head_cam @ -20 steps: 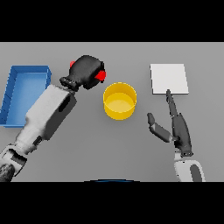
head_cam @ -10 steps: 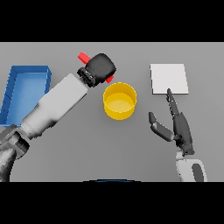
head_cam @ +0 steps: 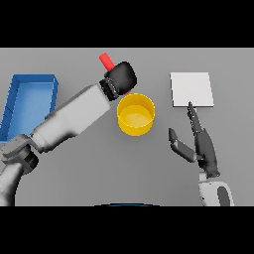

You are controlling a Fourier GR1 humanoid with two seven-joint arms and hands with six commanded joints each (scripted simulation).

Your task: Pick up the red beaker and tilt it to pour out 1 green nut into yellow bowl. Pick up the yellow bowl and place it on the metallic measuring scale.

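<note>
Red beaker (head_cam: 105,61) sits clamped in the left hand's (head_cam: 120,77) curled fingers, poised just behind the yellow bowl (head_cam: 135,114). Pouring looks underway; tilting it further over the bowl seems next. Right hand (head_cam: 201,144) waits open, near the scale (head_cam: 192,89).

left hand (head_cam: 120,77) — curled, arm stretched forward | right hand (head_cam: 201,144) — fingers straight, thumb out

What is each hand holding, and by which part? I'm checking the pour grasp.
The left hand grips the red beaker around its middle; the right hand holds nothing.
</note>
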